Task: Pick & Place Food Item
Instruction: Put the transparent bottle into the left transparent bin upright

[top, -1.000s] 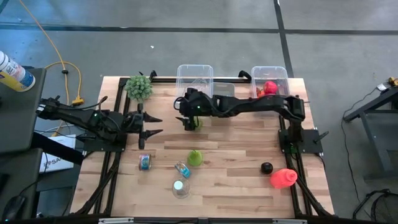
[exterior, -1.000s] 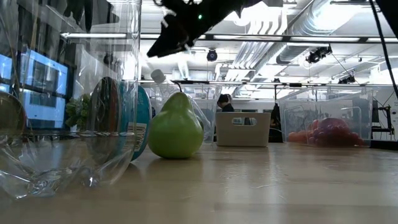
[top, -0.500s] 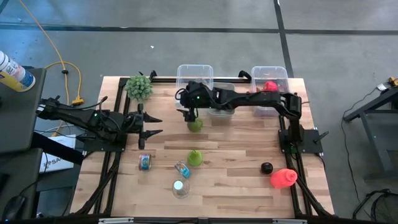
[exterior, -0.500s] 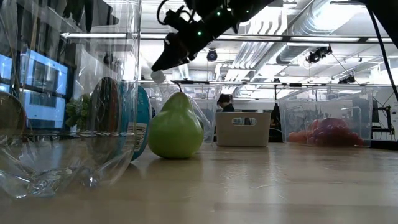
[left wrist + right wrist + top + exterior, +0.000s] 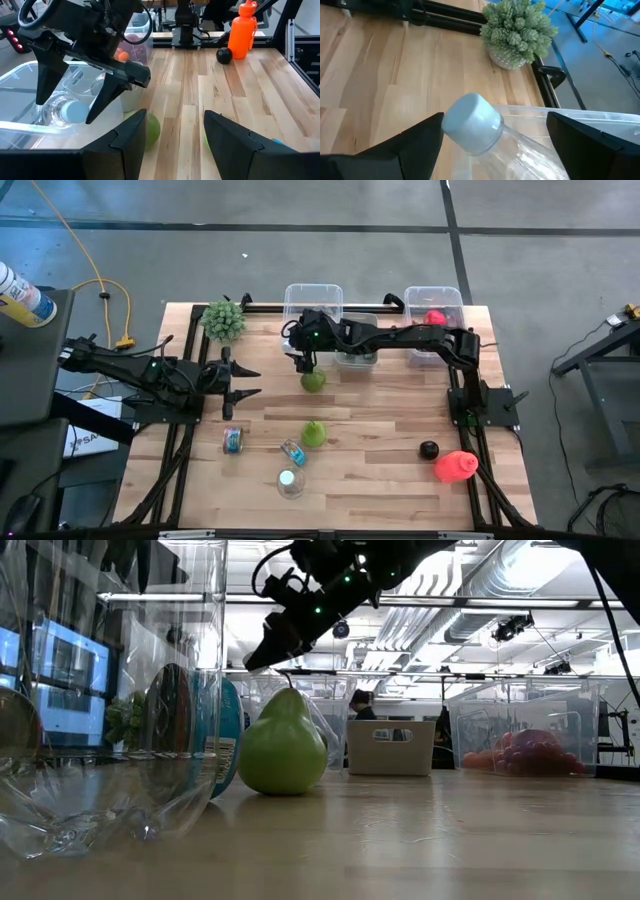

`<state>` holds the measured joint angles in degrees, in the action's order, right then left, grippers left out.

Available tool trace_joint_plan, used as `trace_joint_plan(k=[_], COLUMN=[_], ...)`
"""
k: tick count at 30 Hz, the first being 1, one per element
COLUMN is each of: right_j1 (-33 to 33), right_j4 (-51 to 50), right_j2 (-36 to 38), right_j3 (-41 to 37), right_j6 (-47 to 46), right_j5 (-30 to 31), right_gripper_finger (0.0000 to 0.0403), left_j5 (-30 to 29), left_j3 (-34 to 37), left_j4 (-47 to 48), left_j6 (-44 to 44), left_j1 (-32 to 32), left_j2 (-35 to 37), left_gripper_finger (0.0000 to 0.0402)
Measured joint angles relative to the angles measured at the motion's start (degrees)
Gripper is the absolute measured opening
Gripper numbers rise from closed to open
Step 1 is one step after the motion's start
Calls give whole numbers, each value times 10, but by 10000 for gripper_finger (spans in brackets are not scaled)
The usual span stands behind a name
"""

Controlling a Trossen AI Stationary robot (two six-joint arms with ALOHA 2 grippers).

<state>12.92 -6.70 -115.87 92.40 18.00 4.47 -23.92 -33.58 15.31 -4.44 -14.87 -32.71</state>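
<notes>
Since 1 second ago, your right gripper has slid a little toward 12 o'clock. So the round green fruit now shows whole, just on the 6 o'clock side of the fingers.

That fruit sits on the wooden table, at about 11 o'clock from the middle. It looks smooth, hard and shiny, and likely light. It is round, so I think it could roll or slip if you pinch it near the top. Take it across its fat middle, 1 finger on each side.

But your right gripper is at something else. Its fingers stand wide with a clear bottle between them, but they are not holding it yet. The bottle is thin see-through plastic with a pale cap, so it may dent if you squeeze.

Just past it at 12 o'clock is a clear bin with thin walls. A green pear stands up near the middle of the table, wide at the bottom and thin at the top. A spiky green plant sits at 10 o'clock. At 1 o'clock, 1 more clear bin has red fruit in it.

Your left gripper waits at 9 o'clock, with its fingers half open and nothing in them.
</notes>
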Motion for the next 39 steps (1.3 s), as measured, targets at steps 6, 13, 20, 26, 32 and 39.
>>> trace_joint_plan(k=[6,13,20,26,32,39], right_j1=[0,0,-9,-18,-35,-66], right_j4=[3,15,36,44,40,19], right_j2=[-2,-20,-29,-29,-29,-5], right_j3=[0,1,1,1,0,-1], right_j6=[27,58,119,128,136,137], right_j5=[-3,-4,12,37,107,193], right_gripper_finger=[284,223,158,147,144,140], left_j5=[0,0,0,0,0,0], left_j3=[0,0,0,0,0,0], left_j4=[1,2,10,15,14,14], left_j6=[0,0,-1,-1,-1,-3], left_j1=[0,0,0,0,0,0], left_j2=[0,0,0,0,0,0], left_gripper_finger=[189,189,189,189,189,189])
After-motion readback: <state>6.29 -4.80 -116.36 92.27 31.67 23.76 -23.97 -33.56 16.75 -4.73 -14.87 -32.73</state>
